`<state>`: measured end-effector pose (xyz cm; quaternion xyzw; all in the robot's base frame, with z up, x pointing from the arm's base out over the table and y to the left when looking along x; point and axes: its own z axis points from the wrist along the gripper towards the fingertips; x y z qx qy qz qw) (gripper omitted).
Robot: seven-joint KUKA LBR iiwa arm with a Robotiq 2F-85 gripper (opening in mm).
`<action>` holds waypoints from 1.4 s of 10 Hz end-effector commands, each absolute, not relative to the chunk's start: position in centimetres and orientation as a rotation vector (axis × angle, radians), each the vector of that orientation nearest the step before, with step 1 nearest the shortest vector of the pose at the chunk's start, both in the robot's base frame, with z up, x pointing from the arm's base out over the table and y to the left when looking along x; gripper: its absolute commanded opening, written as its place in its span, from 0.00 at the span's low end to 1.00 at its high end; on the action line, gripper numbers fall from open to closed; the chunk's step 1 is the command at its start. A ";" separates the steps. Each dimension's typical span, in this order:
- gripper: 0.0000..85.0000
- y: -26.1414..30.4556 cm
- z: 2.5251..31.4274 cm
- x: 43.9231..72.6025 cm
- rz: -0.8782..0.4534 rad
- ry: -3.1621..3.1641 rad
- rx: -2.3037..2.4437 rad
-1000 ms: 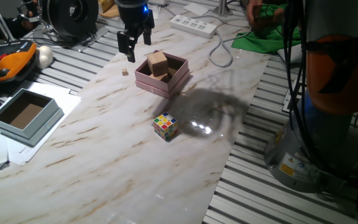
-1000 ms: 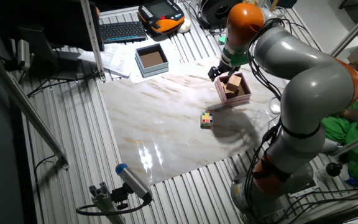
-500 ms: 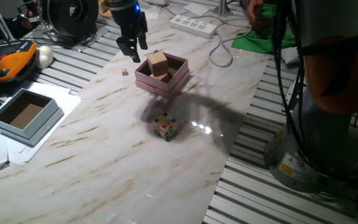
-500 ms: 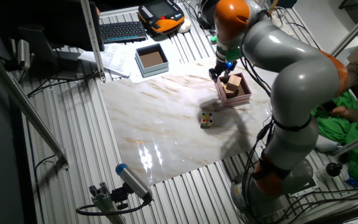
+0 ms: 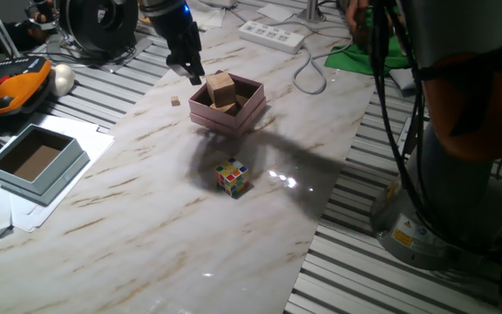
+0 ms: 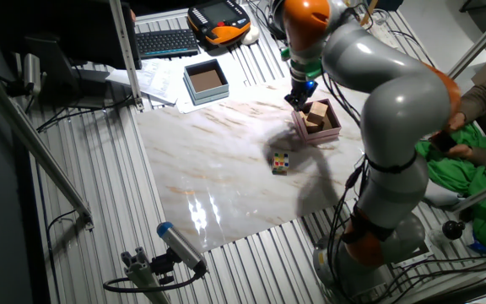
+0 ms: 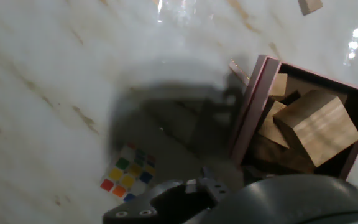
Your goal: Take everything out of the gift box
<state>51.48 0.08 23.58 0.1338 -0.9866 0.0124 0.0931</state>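
Progress partial: tiny cube lies out on the surface. Wooden cubes remain inside gift box. Gripper closure cannot be told.

Multicoloured puzzle cube on marble tabletop, grey-blue box, power strip

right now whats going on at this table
A KUKA arm is emptying a pink gift box. Its gripper hovers just beside the box's edge, holding nothing that shows. Wooden cubes remain inside the box, one propped above the rest, and a tiny cube lies out on the marble table. A multicoloured puzzle cube sits apart, nearer the middle.
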 end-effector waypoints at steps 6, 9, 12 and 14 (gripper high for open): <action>0.00 0.1 23.6 51.5 -0.031 -3.021 0.332; 0.60 -0.4 23.4 51.7 0.189 -3.036 0.388; 0.80 -4.6 21.5 54.6 0.189 -3.034 0.528; 0.80 -7.3 20.4 56.0 0.178 -3.019 0.573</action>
